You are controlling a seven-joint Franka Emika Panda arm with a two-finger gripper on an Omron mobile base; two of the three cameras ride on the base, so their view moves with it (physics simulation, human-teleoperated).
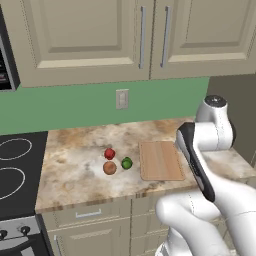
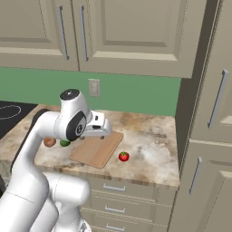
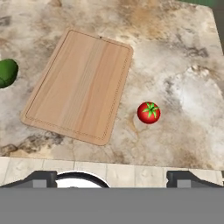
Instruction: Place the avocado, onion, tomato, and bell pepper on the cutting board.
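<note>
The light-wood cutting board (image 3: 81, 87) lies bare on the counter. Right of it sits the bright-red tomato (image 3: 148, 112) with its green top up. The dark-green avocado (image 3: 6, 73) is left of the board, cut by the hand view's edge. In the left base view the avocado (image 1: 127, 163), the brown-orange onion (image 1: 109, 168) and the deep-red bell pepper (image 1: 109, 153) cluster left of the board (image 1: 160, 160). My gripper (image 3: 116, 180) hangs well above the counter's front edge, near the board's front right corner. It is open and holds nothing.
A speckled stone counter (image 1: 75, 150) carries everything. A black stove (image 1: 15, 170) lies to the left, a tall cabinet (image 2: 204, 127) bounds the right. Upper cabinets (image 1: 100, 35) hang overhead, and a wall outlet (image 1: 122, 98) sits on the green backsplash.
</note>
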